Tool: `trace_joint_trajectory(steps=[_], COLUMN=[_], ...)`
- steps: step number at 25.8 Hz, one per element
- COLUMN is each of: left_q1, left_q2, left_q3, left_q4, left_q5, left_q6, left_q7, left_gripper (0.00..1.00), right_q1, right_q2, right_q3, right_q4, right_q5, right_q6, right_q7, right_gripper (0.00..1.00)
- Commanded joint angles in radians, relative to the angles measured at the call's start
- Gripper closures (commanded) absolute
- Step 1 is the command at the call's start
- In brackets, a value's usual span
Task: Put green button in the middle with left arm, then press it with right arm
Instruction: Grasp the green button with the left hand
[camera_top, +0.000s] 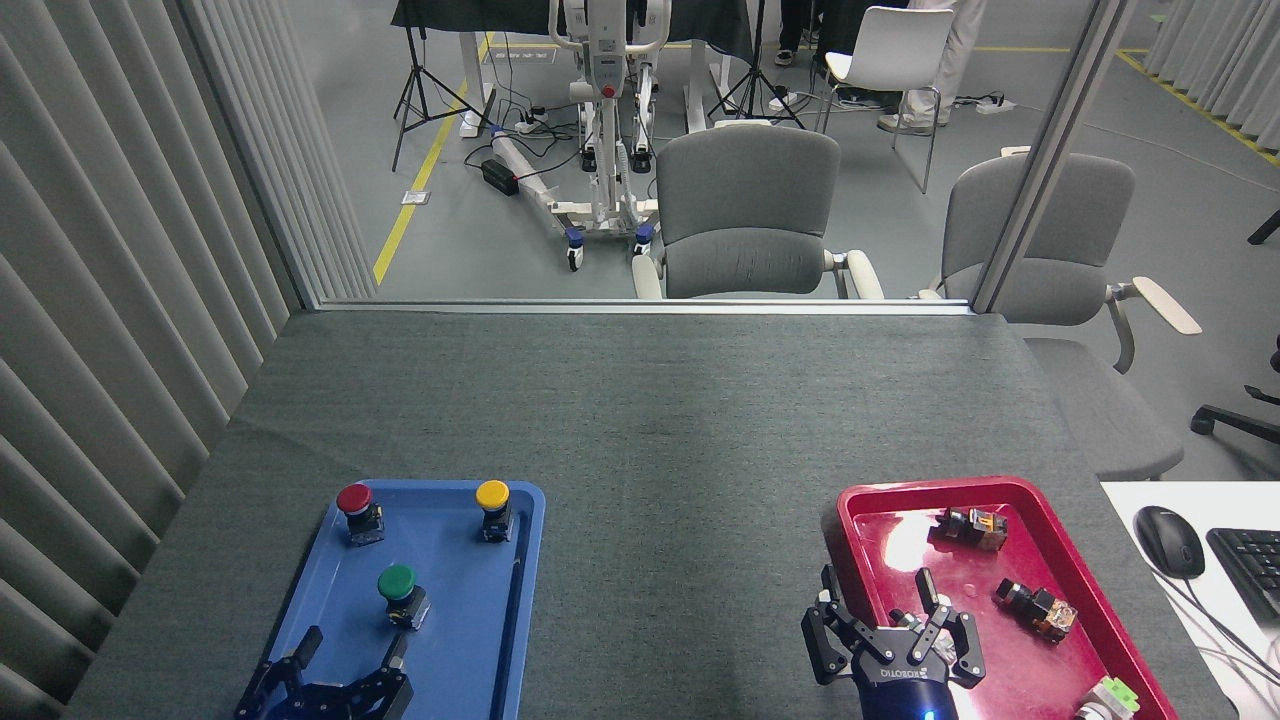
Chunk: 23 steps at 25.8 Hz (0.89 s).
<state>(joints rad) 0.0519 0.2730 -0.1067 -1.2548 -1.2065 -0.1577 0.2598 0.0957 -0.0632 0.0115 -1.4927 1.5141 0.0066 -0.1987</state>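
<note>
Green button (398, 588) upright in blue tray (455, 650), near-centre, untouched; left tool (340, 668) just near of it, fingers spread, empty; right tool (890, 640) open over red tray (858, 500). Judged light, rigid, top-heavy; pinch black block body, not smooth cap

1. A blue tray (520, 590) lies near left on the surface; a red-capped switch (356, 510) and a yellow-capped switch (493, 507) stand upright along its far end.
2. A red tray (1000, 487) lies near right, holding small dark switch parts (1035, 608).
3. Two grey chairs (748, 215) stand beyond the far edge.
4. A mouse (1169, 541) and keyboard (1250, 572) sit far right.
</note>
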Motion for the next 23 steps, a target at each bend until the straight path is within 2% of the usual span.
trace_joint_trajectory(steps=[1, 5, 9, 17, 23], left_q1=[-0.053, -0.081, -0.118, -0.182, -0.227], left_q2=[0.023, 0.025, 0.026, 0.037, 0.035], left_q3=[-0.004, -0.005, -0.011, -0.084, -0.088], left_q4=[0.095, 0.106, 0.137, 0.204, 0.253], left_q5=[-0.001, -0.002, -0.004, -0.005, -0.005], left_q6=[-0.06, -0.091, -0.169, -0.203, -0.207], left_q7=[-0.001, 0.001, 0.001, 0.001, 0.001], left_gripper=[0.01, 0.01, 0.01, 0.01, 0.01], right_q1=[0.004, 0.016, 0.019, 0.018, 0.004], right_q2=[0.0, 0.0, 0.0, 0.002, 0.017], right_q3=[0.001, 0.002, 0.004, 0.005, 0.007], right_q4=[0.0, -0.001, -0.001, -0.001, -0.011], right_q5=[0.0, 0.0, 0.002, 0.002, 0.003], right_q6=[0.0, -0.002, -0.002, -0.002, -0.002], right_q7=[0.001, -0.001, -0.001, -0.001, 0.002], right_gripper=[0.01, 0.01, 0.01, 0.01, 0.01])
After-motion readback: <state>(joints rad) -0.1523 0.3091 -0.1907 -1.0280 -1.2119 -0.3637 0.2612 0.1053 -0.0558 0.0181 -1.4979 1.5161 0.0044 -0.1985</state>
